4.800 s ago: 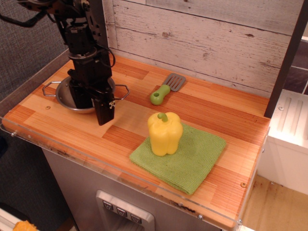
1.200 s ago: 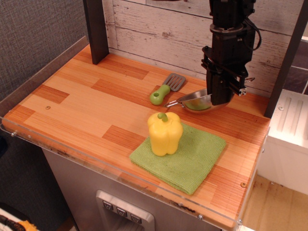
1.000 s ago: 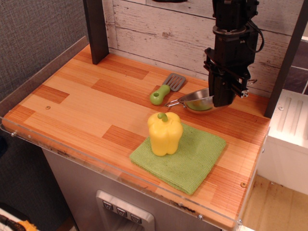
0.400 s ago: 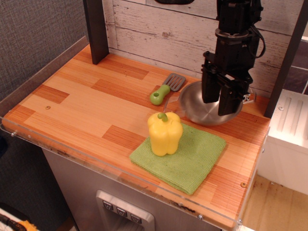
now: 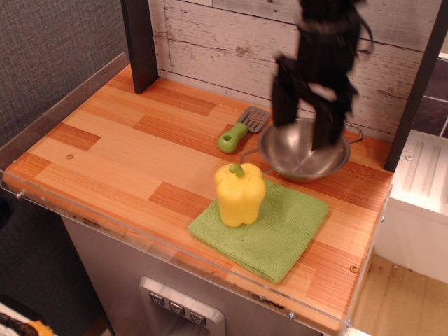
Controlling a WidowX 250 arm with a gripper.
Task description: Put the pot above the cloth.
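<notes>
The shiny steel pot [image 5: 299,158] sits flat on the wooden counter at the back right, just behind the far edge of the light-green cloth [image 5: 269,225]. A yellow pepper [image 5: 240,194] stands upright on the cloth's left part. My gripper [image 5: 308,120] hangs over the pot with its two black fingers spread apart, open and empty, its image blurred by motion. One finger [image 5: 327,122] hides part of the pot's far rim.
A green-handled grey spatula [image 5: 243,129] lies left of the pot, close to its wire handle. A dark post [image 5: 138,42] stands at the back left and another at the right edge. The plank wall [image 5: 231,42] rises right behind the pot.
The pot was carried from the back left to the back right, set down flat behind the cloth and let go. The gripper has opened and risen, shifting slightly left.
</notes>
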